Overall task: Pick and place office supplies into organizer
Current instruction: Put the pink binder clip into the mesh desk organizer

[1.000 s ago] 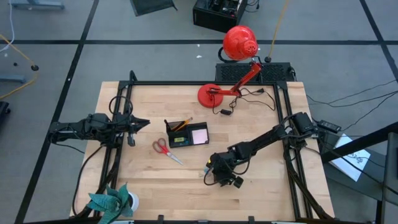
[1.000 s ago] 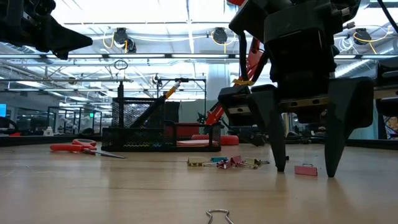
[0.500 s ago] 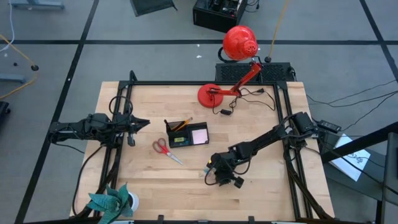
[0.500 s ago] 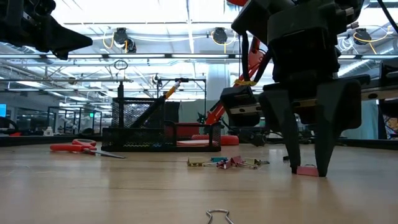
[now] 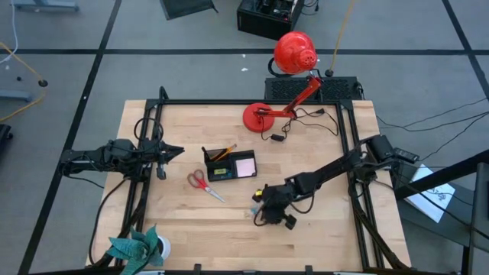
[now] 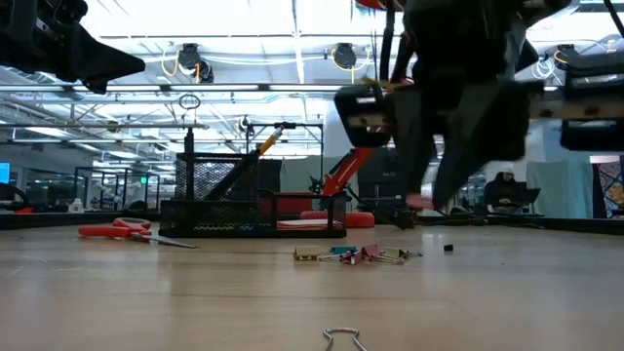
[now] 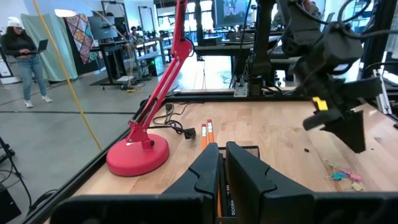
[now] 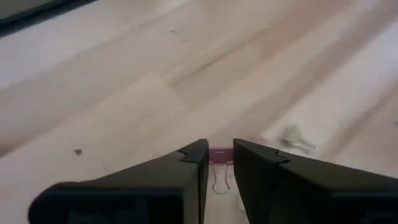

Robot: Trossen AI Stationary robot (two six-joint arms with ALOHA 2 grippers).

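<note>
The right arm reaches in from the table's (image 5: 191,229) right edge, stretched low and diagonal across the wood, with its wrist bent down near the front middle. The right pincer (image 8: 217,163) is lifted clear of the surface in the low view, its fingers drawn nearly together on a small pink binder clip (image 8: 218,154), whose wire loop points back up between the fingers. A little heap of coloured clips (image 6: 359,254) lies on the wood close below it, and a single wire clip handle (image 6: 342,338) lies nearer the front edge. The left arm waits at the table's left side, extended level toward the centre, the left pincer (image 7: 222,163) with its fingers almost touching and nothing between them. The black organizer (image 5: 227,165) sits mid-table, holding orange pencils (image 5: 224,153) and a pale pink notepad (image 5: 245,164); the red-handled scissors (image 5: 202,183) lie on the table just in front of it, apart from it. A red desk lamp (image 5: 284,84) stands at the back.
</note>
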